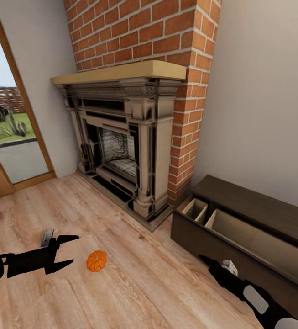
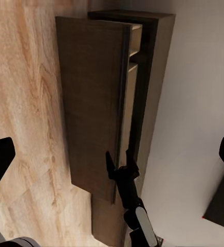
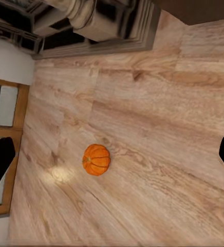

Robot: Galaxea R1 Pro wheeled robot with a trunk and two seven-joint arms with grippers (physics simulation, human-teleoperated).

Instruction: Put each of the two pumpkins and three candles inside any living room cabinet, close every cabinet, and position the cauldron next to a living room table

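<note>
The pumpkin (image 1: 96, 260) lies on the floor (image 1: 121, 292), at 3 o'clock from the left end effector (image 1: 69, 250), whose fingers are spread and empty. Lower it squarely over the ribs before closing (round bodies roll). Cabinet (image 1: 240, 228) front stands open at 3 o'clock. Right end effector (image 2: 121, 165) state: open and empty.

A home living room is indicated by an ornate fireplace (image 1: 121, 146) set in a brick chimney breast (image 1: 144, 32), a wood-plank floor (image 1: 135, 278) (pale), and a low dark cabinet (image 1: 253, 233).
</note>
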